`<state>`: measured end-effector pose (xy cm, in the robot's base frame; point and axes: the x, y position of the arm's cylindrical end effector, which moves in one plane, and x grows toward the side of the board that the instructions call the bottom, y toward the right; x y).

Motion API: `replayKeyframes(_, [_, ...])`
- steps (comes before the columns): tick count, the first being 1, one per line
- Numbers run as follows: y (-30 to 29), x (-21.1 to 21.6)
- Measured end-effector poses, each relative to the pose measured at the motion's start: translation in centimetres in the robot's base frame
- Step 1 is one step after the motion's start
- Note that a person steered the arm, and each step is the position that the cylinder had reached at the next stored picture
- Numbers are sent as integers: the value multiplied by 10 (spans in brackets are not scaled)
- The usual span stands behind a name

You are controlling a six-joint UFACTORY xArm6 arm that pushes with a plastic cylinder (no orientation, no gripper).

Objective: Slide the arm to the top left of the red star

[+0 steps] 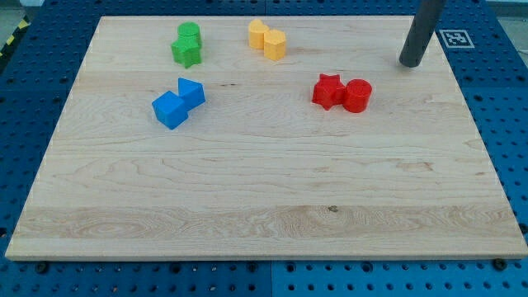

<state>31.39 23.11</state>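
Your tip (pixel 410 63) touches nothing, up-right of the red star (pixel 327 91); you must cross above it, since the red cylinder (pixel 358 96) touches its right

My tip (pixel 411 63) sits on the desk (pixel 264 206) up and to the view's right of the red star (pixel 327 91), with bare wood between them. The red cylinder (pixel 358 96) touches the star's right side, blocking that flank. Above the star and to its upper left it's open desk; the two yellow blocks (pixel 267 39) stand well off, further up-left.
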Motion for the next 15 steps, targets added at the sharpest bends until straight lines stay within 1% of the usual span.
replayKeyframes(4, [-1,1])
replayKeyframes(6, [-35,-18])
replayKeyframes(8, [-35,-18])
replayKeyframes(15, [-70,-18])
